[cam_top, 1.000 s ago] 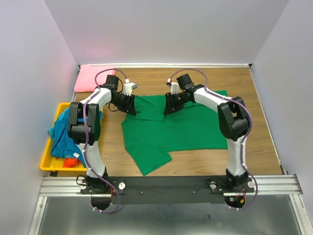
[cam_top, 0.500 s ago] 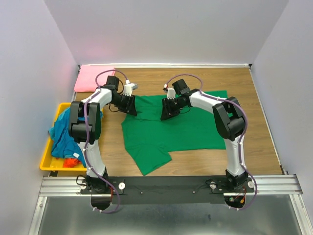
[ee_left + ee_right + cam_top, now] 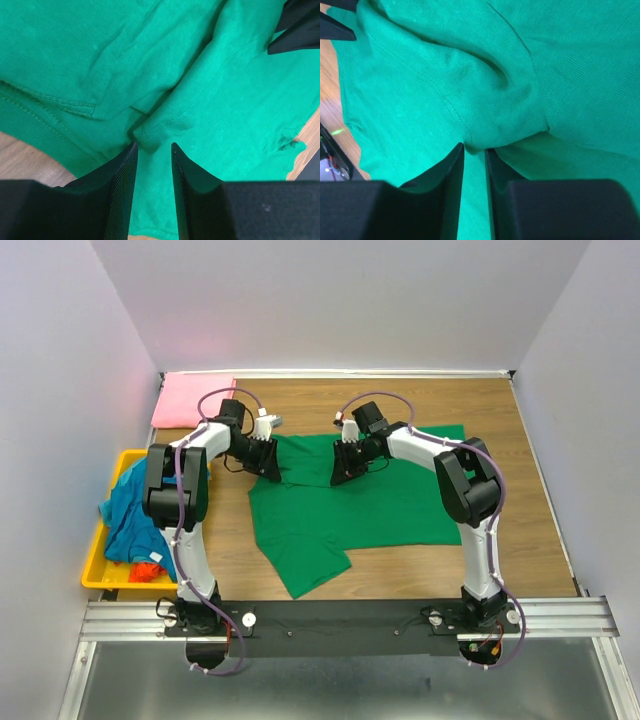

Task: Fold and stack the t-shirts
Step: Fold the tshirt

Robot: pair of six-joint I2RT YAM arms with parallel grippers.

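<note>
A bright green t-shirt (image 3: pixel 370 500) lies spread on the wooden table, its upper left part folded over. My left gripper (image 3: pixel 268 466) is low over the shirt's upper left edge. In the left wrist view it (image 3: pixel 152 145) stands open, a folded corner of green cloth (image 3: pixel 150 132) right at its tips. My right gripper (image 3: pixel 340 470) is down on the folded part near the shirt's upper middle. Seen from the right wrist, it (image 3: pixel 474 146) has its jaws narrowly apart, with a fold corner (image 3: pixel 490 135) at the tips. A pink t-shirt (image 3: pixel 193 400) lies folded at the back left.
A yellow bin (image 3: pixel 92 572) at the left edge holds a crumpled teal-blue t-shirt (image 3: pixel 125 510) and a bit of orange-red cloth (image 3: pixel 148 570). Grey walls close in the table on three sides. Bare wood (image 3: pixel 520 440) shows to the right of the green shirt.
My right gripper has shifted a little toward me over the green shirt and its jaws have narrowed. The left gripper has barely moved and its opening is the same.
</note>
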